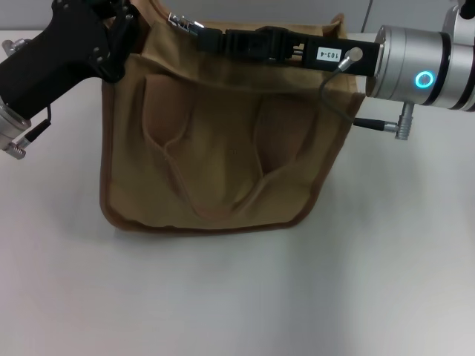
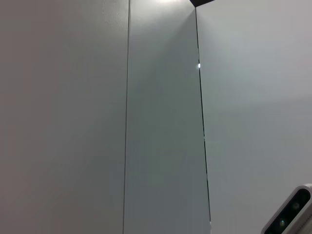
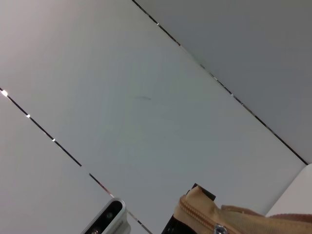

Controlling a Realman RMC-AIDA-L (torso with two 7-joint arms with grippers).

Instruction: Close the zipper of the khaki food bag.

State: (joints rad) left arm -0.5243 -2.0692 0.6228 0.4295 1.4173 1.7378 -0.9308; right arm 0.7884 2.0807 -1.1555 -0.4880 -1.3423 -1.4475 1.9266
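In the head view the khaki food bag [image 1: 223,141] stands upright on the white counter [image 1: 237,297], its two looped handles hanging down its front; the left claw [image 1: 122,33] is at the bag's top left corner and the right claw [image 1: 185,26] reaches along the top edge with a shiny metal piece at its tip, and both claws are closed. The left wrist view shows pale wall panels and part of a white camera unit in the bottom right corner. In the right wrist view the zipper [image 3: 204,218] runs along a tan bag corner against grey panels
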